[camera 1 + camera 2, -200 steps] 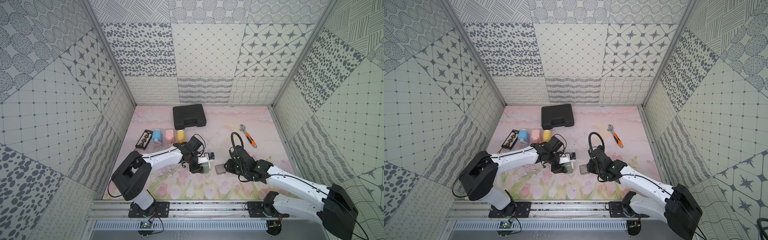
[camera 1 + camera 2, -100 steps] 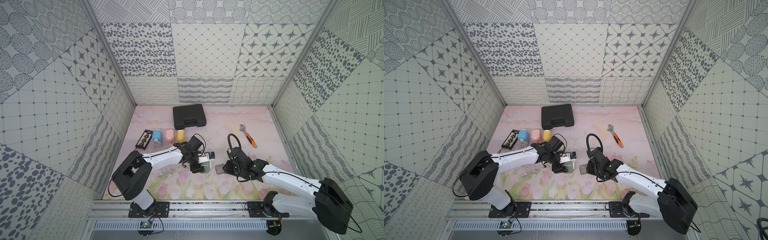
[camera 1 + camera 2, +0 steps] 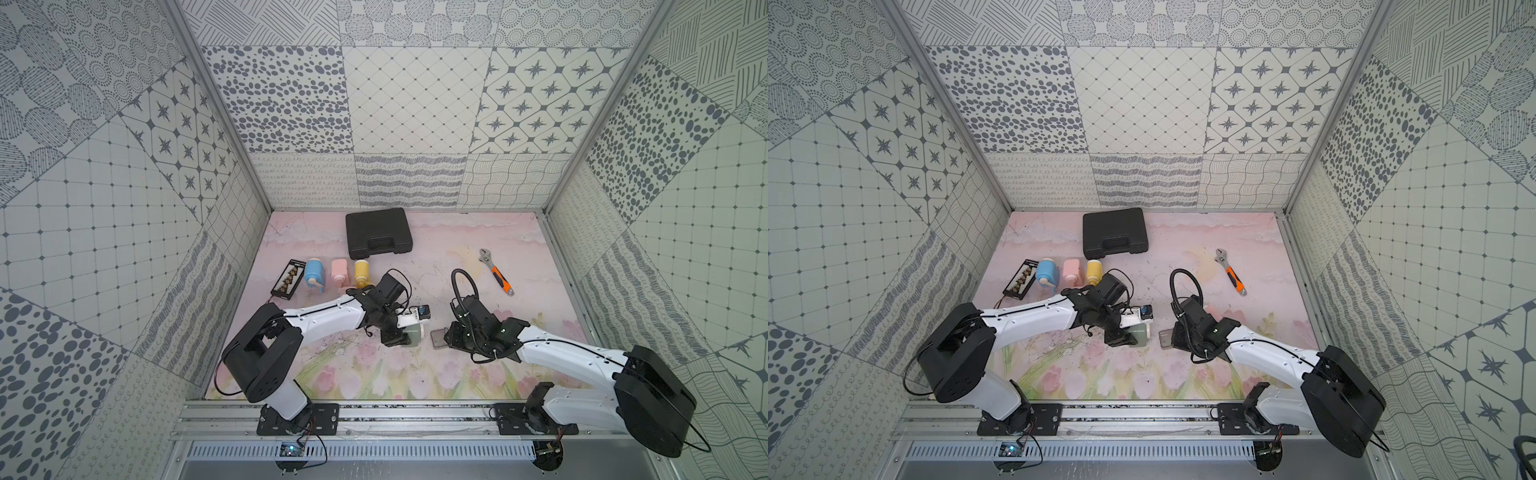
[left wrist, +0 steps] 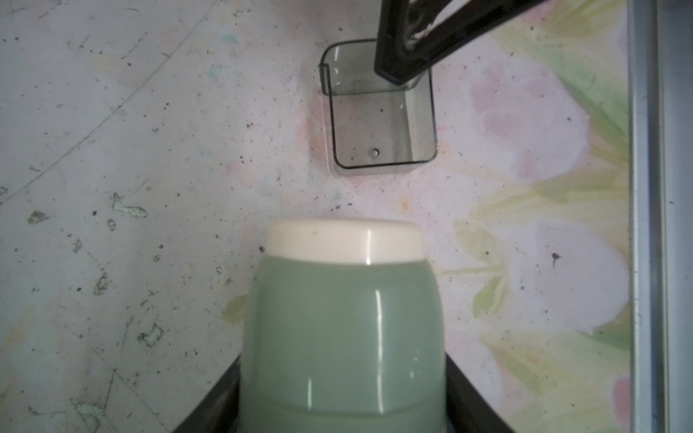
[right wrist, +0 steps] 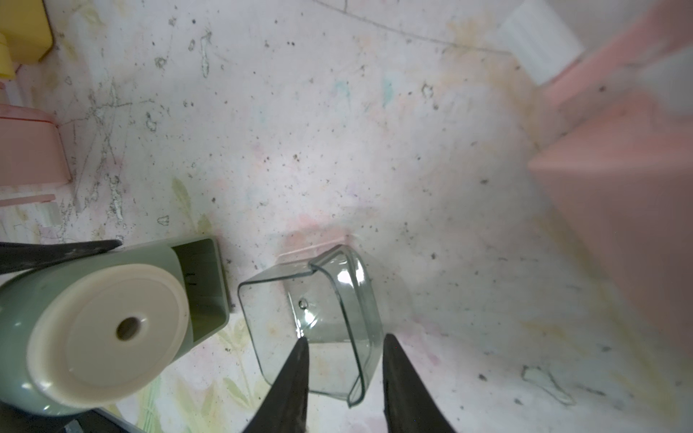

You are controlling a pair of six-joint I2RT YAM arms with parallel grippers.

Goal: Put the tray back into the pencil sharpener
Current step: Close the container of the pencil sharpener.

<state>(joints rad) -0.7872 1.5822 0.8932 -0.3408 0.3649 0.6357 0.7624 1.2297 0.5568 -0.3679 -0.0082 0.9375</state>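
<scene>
A green pencil sharpener (image 3: 412, 332) (image 3: 1138, 335) with a cream end lies on its side, and my left gripper (image 3: 401, 333) (image 4: 343, 393) is shut on its body (image 4: 345, 318). Its empty slot (image 5: 202, 285) faces the tray. The clear tray (image 3: 438, 338) (image 3: 1165, 337) (image 4: 382, 123) (image 5: 318, 311) rests open side up on the mat, a short gap from the sharpener (image 5: 101, 330). My right gripper (image 3: 447, 337) (image 5: 345, 337) is open astride the tray's near wall, one finger inside and one outside.
At the back stands a black case (image 3: 378, 232). An orange-handled wrench (image 3: 496, 278) lies at the right. Blue (image 3: 313, 270), pink (image 3: 338, 270) and yellow (image 3: 360, 269) sharpeners and a black abacus-like piece (image 3: 288, 280) line the left.
My right gripper has come down onto the tray's end. The tray, the sharpener and the left arm have stayed where they were.
</scene>
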